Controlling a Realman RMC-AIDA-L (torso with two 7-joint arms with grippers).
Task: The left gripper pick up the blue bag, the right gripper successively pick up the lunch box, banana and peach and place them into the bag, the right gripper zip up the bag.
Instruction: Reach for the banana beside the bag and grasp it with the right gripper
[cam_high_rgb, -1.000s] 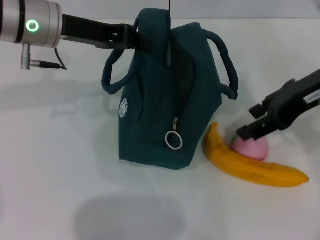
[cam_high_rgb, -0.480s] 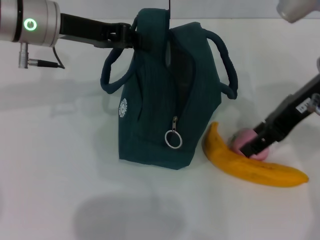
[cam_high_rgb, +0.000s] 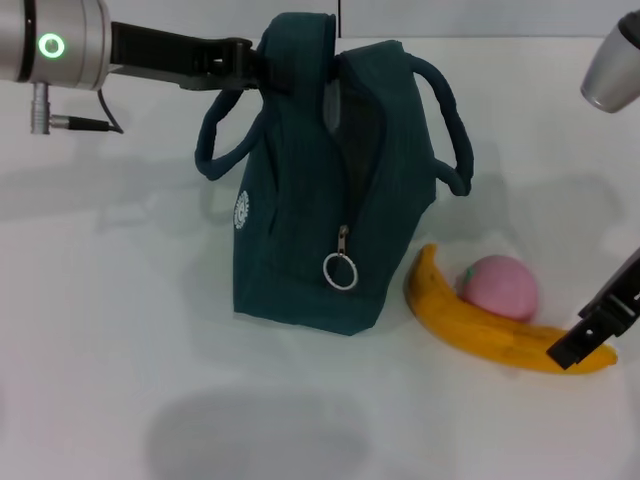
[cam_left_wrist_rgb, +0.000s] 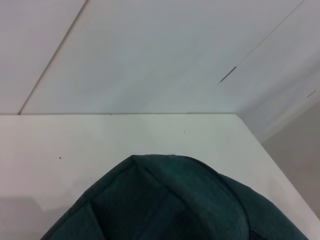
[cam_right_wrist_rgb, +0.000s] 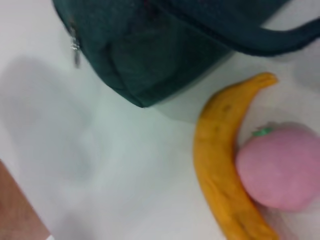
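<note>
Right gripper (cam_high_rgb: 578, 346): low at the right edge of the head view, at the far end of the banana; a second ago it sat over the peach, nearer the middle right. Whether its fingers are spread or closed, I cannot tell.
Left gripper (cam_high_rgb: 252, 70): upper left of the head view, clamped on the top edge of the blue bag and holding it upright, much as before.
Blue bag (cam_high_rgb: 330, 200): centre of the frame, standing on the white table (cam_high_rgb: 110, 330); its ring pull (cam_high_rgb: 340, 271) hangs low on the front, and it has shifted slightly toward the left.
Banana (cam_high_rgb: 470, 320): lower right, lying on the table just beside the bag's bottom corner, unmoved.
Peach (cam_high_rgb: 497, 287): tucked in the banana's curve, touching it, now uncovered.
Lunch box: not in sight on the table; possibly already in the bag, though the frames do not show it.
Meaning: the gripper left the peach without lifting it, so my guess is the banana is its target; both fruits remain outside the bag.
</note>
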